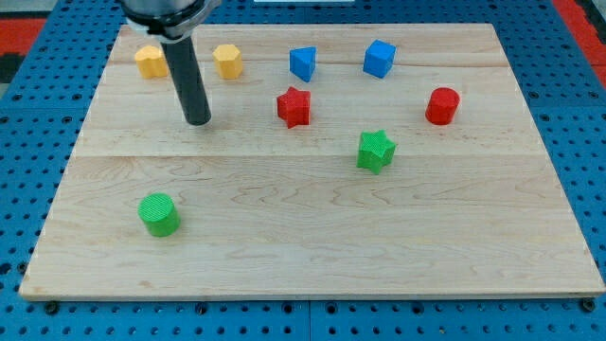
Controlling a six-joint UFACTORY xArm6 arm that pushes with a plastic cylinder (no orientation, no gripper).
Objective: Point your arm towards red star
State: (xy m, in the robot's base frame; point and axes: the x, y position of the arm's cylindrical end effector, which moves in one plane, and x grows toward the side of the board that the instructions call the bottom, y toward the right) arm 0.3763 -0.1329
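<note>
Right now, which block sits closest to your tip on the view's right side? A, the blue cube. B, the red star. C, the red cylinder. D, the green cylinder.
B: my tip rests on the board with the red star as the nearest block on its right, a clear gap between them; the other red block, the red cylinder, lies much farther right.

The rod's upper mount is cut off by the view's top edge; the arm above it lies outside the picture. The rod overlaps the right side of the yellow block [150, 61] at the view's top left, so that block's full shape cannot be made out. My tip [198, 122] is visible, but whether it touches the wooden board [312, 237] cannot be told. The blue pegboard [19, 152] around the board runs off all four edges. Red patches at both top corners are too cropped to identify.
</note>
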